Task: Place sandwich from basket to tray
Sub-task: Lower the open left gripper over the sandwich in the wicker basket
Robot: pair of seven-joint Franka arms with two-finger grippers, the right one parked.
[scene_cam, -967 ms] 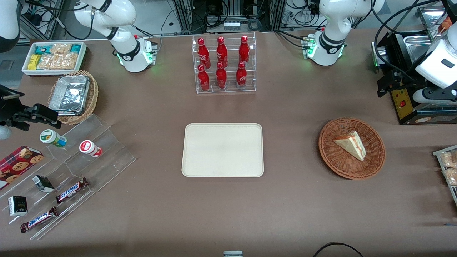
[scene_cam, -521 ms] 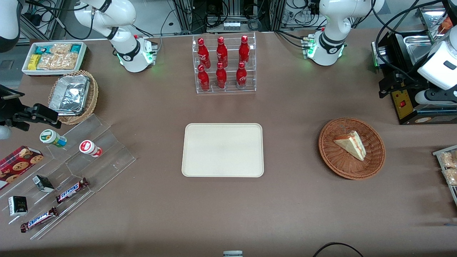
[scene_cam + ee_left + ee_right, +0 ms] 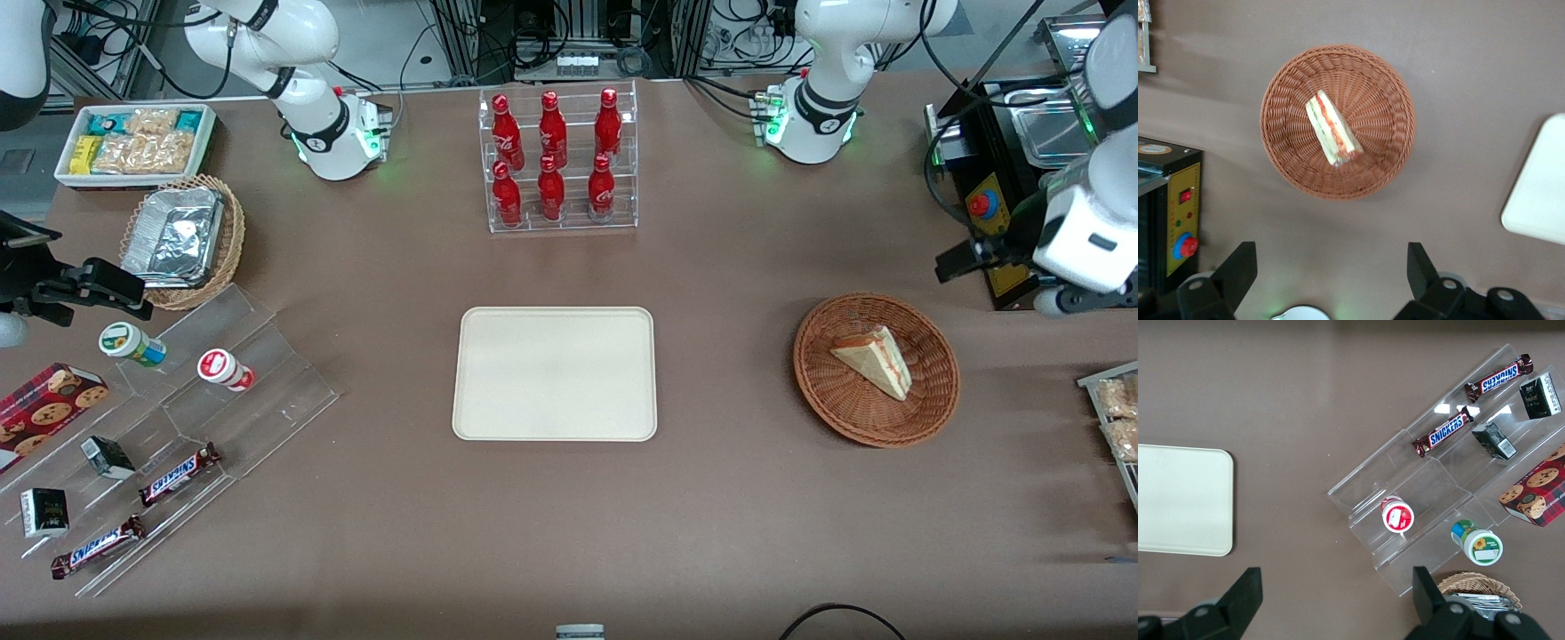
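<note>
Gripper [image 3: 1328, 277] hangs high over the counter w/ jaws wide apart, holding nothing, sandwich [image 3: 1331, 128] lying flat mid-basket [image 3: 1385, 87] — looks soft, light, squashy, so best pinch gently across the bread faces, not the filling edge.

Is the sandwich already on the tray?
No, the sandwich lies in the basket, the tray is bare, and the open gripper is above the table beside the basket, holding nothing.
</note>
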